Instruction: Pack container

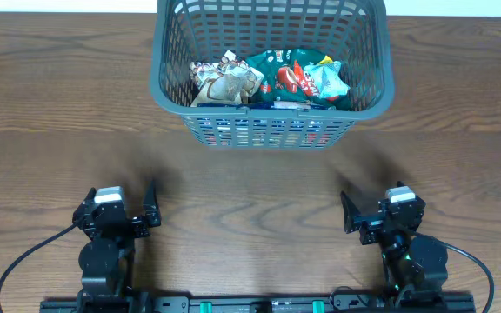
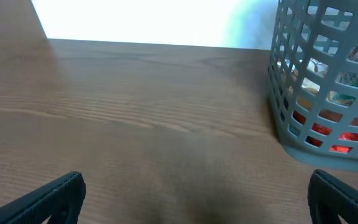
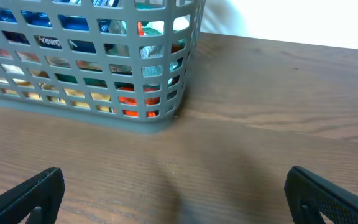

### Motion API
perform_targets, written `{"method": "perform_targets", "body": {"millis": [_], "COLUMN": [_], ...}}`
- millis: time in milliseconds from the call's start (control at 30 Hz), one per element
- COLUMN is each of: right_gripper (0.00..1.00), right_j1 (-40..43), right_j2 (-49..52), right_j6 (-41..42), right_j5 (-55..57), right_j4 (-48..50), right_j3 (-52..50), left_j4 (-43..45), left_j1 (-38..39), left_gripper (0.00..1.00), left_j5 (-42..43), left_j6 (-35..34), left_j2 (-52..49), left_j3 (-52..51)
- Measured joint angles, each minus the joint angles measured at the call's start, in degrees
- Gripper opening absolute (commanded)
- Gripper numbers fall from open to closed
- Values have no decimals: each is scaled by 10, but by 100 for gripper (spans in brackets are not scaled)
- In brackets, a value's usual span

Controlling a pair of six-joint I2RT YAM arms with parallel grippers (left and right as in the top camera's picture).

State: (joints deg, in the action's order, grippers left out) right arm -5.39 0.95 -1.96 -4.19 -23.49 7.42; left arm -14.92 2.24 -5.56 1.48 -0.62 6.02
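The container point(image 1: 268, 130), a grey slotted basket, stands at the far middle of the wooden table. Inside it lie several snack packets, brown and white ones point(image 1: 227, 83) on the left and green and red ones point(image 1: 301, 78) on the right. My left gripper point(image 1: 120, 204) rests near the front left, open and empty, well short of the basket. My right gripper point(image 1: 381, 209) rests at the front right, also open and empty. The left wrist view has the container point(image 2: 316, 134) at the right edge beyond its gripper point(image 2: 194, 186). In the right wrist view the container point(image 3: 104, 117) fills the upper left beyond the open gripper point(image 3: 174, 180).
Bare brown wood table point(image 1: 250, 200) lies between the two grippers and the basket. A black rail point(image 1: 250, 304) runs along the front edge between the arm bases. A pale wall shows past the table's far edge point(image 2: 154, 42).
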Motion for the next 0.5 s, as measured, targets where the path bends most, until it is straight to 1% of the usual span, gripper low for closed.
{"method": "perform_targets", "body": {"millis": [500], "right_gripper": [99], "right_j1": [0], "right_j2": [0], "right_j6": [0], "right_j5": [0], "right_j4": [0], "right_j3": [0], "left_j4": [0], "left_j1": [0], "left_gripper": [99], "left_j5": [0], "left_j6": [0], "left_j2": [0], "left_j3": [0]}}
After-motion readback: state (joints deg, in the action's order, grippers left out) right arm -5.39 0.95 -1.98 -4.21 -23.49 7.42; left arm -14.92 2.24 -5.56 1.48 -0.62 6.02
